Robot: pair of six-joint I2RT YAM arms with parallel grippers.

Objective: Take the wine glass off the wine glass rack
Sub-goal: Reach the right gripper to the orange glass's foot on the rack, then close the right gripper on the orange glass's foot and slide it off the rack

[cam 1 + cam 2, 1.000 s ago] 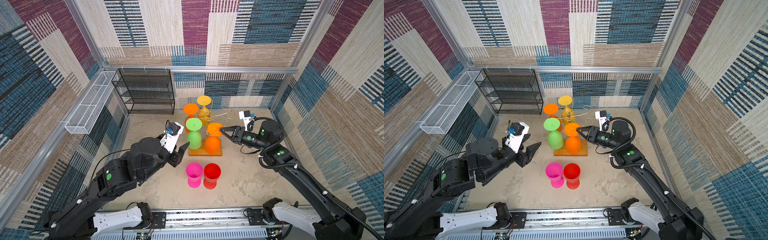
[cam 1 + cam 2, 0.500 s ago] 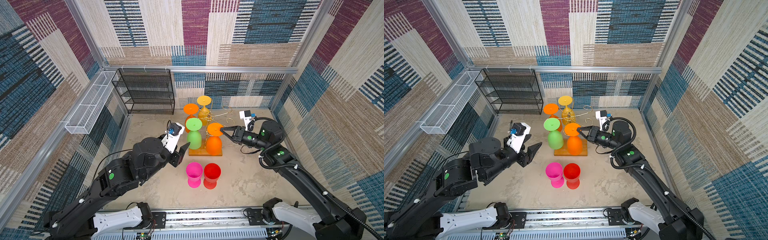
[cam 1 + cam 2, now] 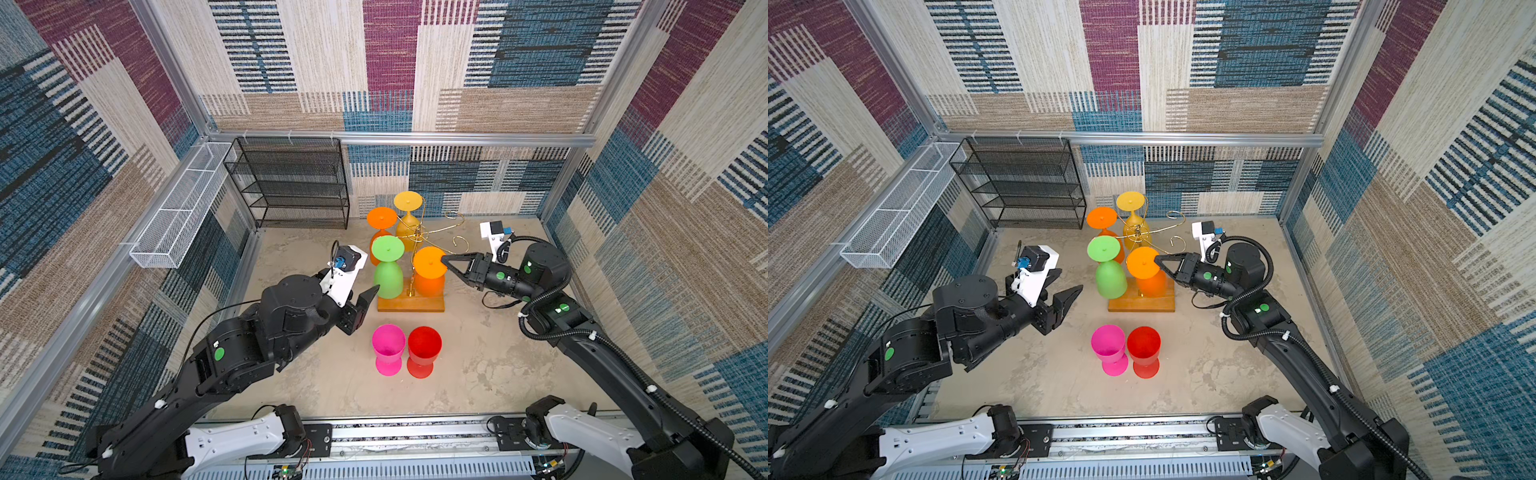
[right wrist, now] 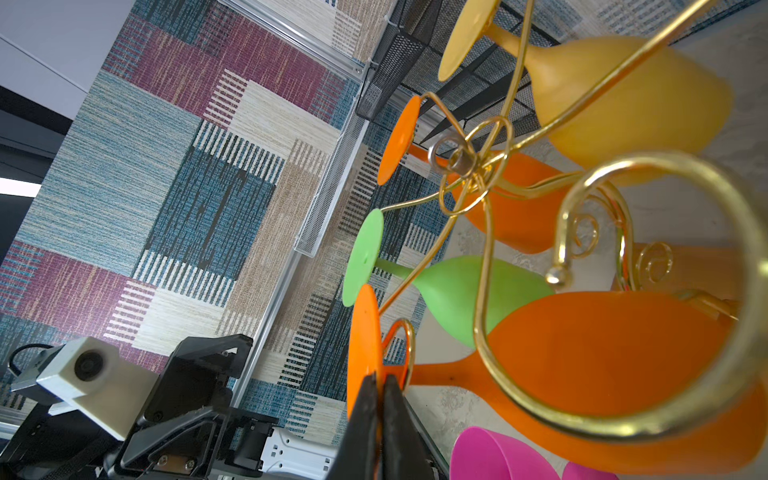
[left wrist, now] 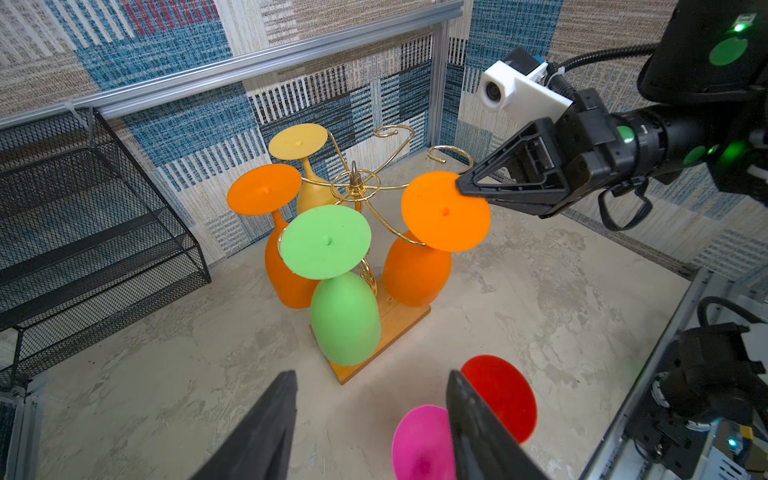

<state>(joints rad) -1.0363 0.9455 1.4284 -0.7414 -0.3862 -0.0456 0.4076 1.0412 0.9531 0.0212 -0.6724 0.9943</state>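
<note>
Pinching foot rim of orange wine glass (image 3: 430, 262), right gripper (image 3: 444, 258) fully closed; glass hangs inverted on wine glass rack (image 3: 432, 306). Left gripper (image 3: 1067, 282) half-open, empty, beside green glass (image 3: 388, 280).

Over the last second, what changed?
The right pincer closed onto the foot rim of the orange wine glass nearest it, which still hangs on the wine glass rack. The left pincer stayed open, about where it was; the held glass tilted, its bowl swinging back under its foot.
</note>
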